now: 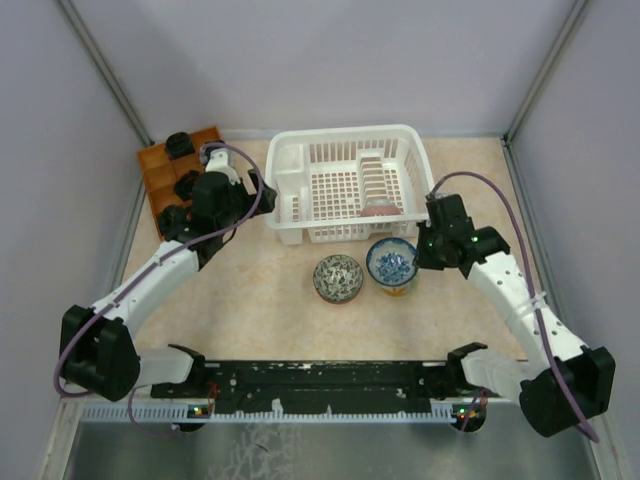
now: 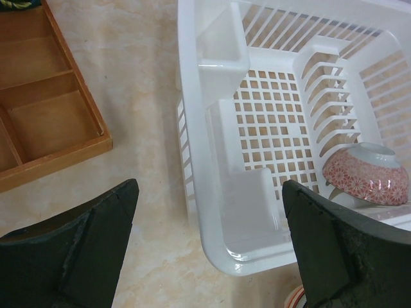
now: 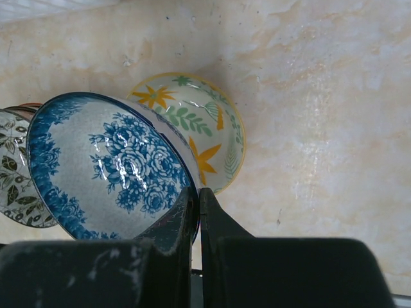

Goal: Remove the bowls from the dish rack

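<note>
— Why is the right pincer [image 3: 196, 196] clenched on the rim of the blue bowl [image 3: 109, 167]?
— Probably to nest it in the yellow bowl [image 3: 215, 128] on the worktop [image 3: 321, 128]. The left pincer [image 2: 210, 250] gapes beside the rack [image 2: 212, 64], where a pink bowl [image 2: 366, 176] waits.

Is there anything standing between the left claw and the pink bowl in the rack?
Only the dish rack's white side wall lies under the open left claw. Past it, nothing lies in the rack before the pink bowl, which is uncovered from above.
</note>
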Controlling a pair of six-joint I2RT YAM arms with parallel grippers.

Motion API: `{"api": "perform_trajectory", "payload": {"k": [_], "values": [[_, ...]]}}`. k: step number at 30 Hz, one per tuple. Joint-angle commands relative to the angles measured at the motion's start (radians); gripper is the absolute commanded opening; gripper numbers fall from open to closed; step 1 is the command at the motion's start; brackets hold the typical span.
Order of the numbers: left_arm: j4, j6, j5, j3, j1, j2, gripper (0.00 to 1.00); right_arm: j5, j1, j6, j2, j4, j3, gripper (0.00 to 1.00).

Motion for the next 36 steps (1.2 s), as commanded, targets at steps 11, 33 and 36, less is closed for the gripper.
{"api": "perform_trajectory", "payload": {"k": [11, 33, 36], "values": [[-0.012, 0.023, -0.006, 0.048, -0.005, -0.018, 0.99, -0.059, -0.018, 0.021, 0.077, 0.222, -0.071, 0.00], [-0.008, 0.019, -0.016, 0.037, -0.006, -0.020, 0.99, -0.112, -0.098, 0.007, 0.036, 0.303, -0.244, 0.00], [-0.008, 0.018, -0.018, 0.034, -0.006, -0.019, 0.99, -0.118, -0.107, 0.007, 0.029, 0.302, -0.249, 0.00]]}}
